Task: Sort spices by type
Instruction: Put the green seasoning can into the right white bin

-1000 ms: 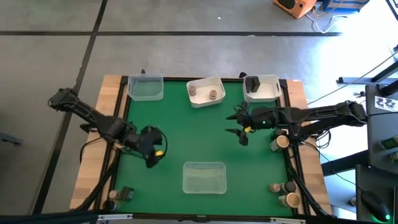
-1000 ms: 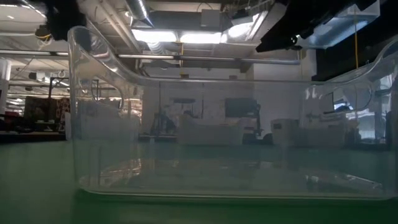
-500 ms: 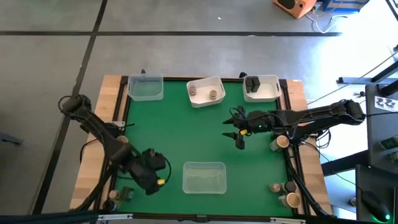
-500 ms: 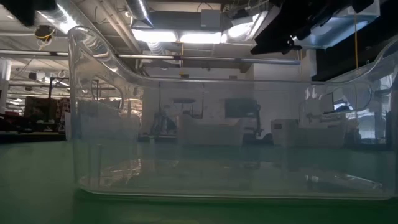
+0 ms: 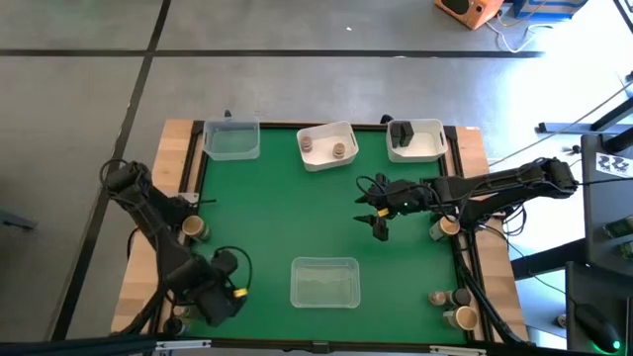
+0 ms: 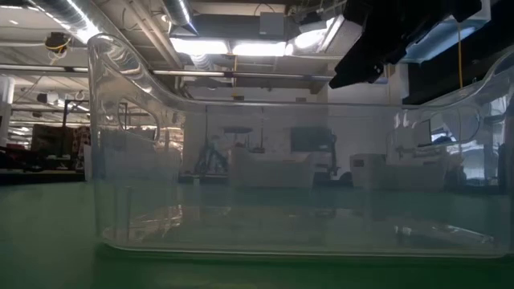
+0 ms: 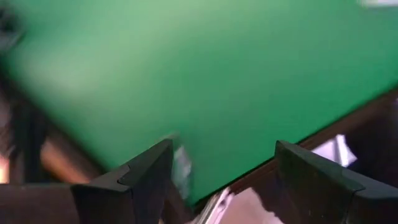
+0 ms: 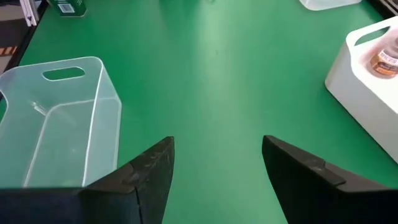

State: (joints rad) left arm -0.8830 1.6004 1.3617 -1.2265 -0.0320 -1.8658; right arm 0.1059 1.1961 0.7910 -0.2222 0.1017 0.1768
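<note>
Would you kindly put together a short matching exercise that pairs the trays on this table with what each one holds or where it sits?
Things:
1. middle white tray
2. right white tray
3. near clear tray
4. far-left clear tray

States:
A. dark box-shaped items inside
B. nothing visible inside, far-left corner
C. two jars inside
D. nothing visible inside, near edge

Pairs: 1-C, 2-A, 3-D, 4-B

Clear trays: I counted two, one at the back left (image 5: 232, 139), one at the front centre (image 5: 324, 282).
White trays: I counted two (image 5: 327, 145) (image 5: 417, 140).
Spice jars: I saw two in the middle white tray (image 5: 339, 150), none in the right one (image 5: 402, 133).
Jars on the table's edges: one left (image 5: 195, 228), four right (image 5: 445, 226).
Arms: two.
</note>
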